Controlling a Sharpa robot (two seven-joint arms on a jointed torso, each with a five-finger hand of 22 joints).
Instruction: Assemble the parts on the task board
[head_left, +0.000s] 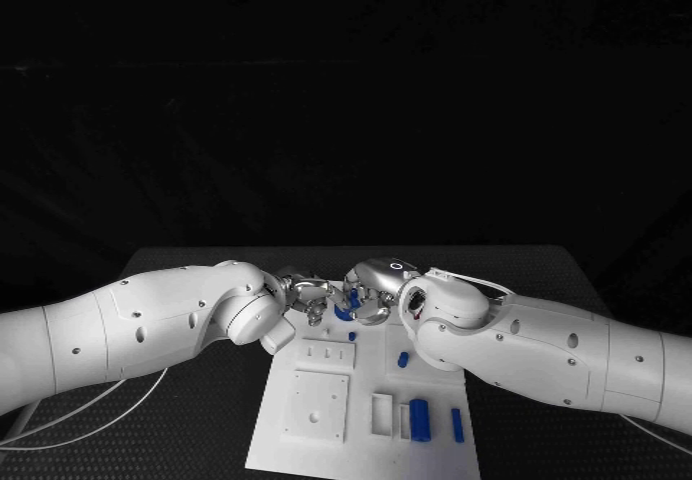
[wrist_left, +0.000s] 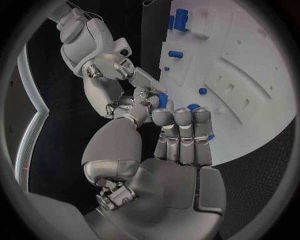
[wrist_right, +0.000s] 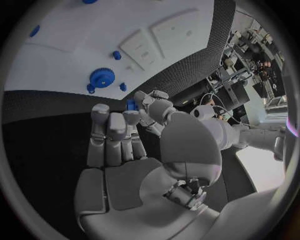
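Both hands meet over the far edge of the white task board (head_left: 289, 445). Between their fingertips is a small blue part (head_left: 346, 306). My right hand (head_left: 375, 290) pinches this blue part (wrist_right: 131, 104) between thumb and fingers; the hand (wrist_right: 125, 145) hovers just off the board's edge (wrist_right: 69, 55). My left hand (head_left: 300, 293) has its fingers curled and its thumb tip against the same blue part (wrist_left: 162, 100). In the left wrist view, the right hand (wrist_left: 119, 70) reaches toward the left hand (wrist_left: 178, 145) beside the board (wrist_left: 250, 65).
A blue gear (wrist_right: 102, 77) sits on the board near the hands, with small blue pegs beside it. Nearer me lie a thick blue piece (head_left: 420, 418), a slim blue bar (head_left: 457, 425) and a small blue peg (head_left: 404, 358). White cables (head_left: 87, 400) trail at the table's left.
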